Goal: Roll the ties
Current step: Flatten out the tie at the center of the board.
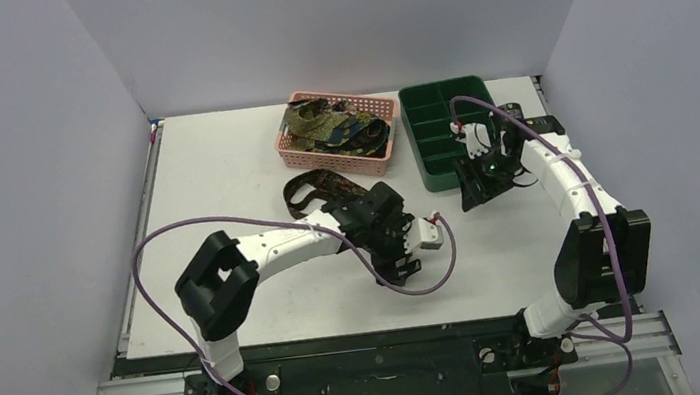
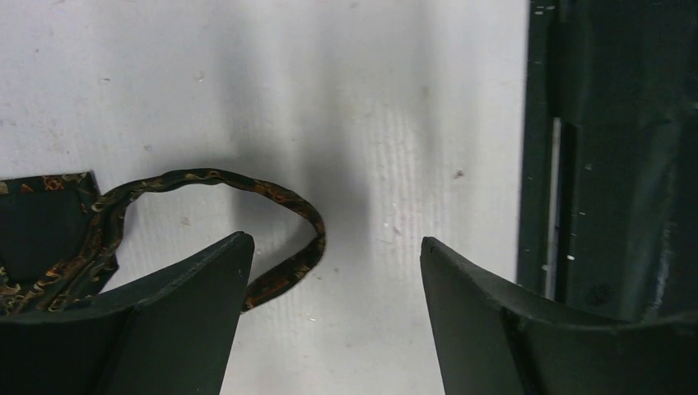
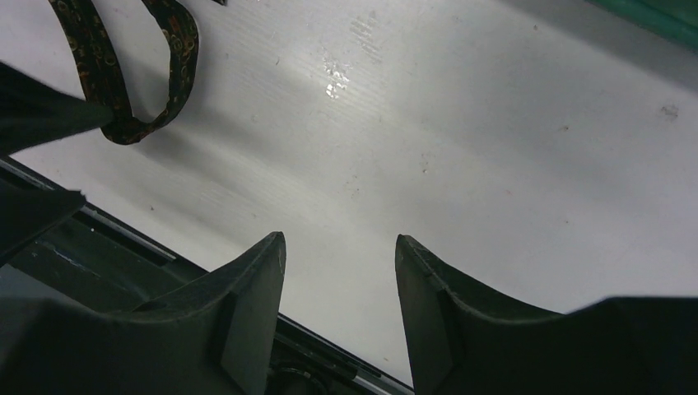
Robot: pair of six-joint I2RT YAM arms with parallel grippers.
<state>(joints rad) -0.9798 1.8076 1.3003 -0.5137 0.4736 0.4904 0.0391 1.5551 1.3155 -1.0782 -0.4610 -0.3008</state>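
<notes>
One tie (image 1: 310,190) lay loosely looped and unrolled on the table (image 1: 222,173) beside my left gripper (image 2: 333,243), its jaws apart on nothing. The other ties (image 1: 332,124) sat heaped in the pink basket (image 1: 342,164) and my right gripper (image 3: 339,240) hung spread and empty, so I judged nothing rolled yet.

Bright, even light; soft shadow beyond the left hand (image 2: 335,243).
</notes>
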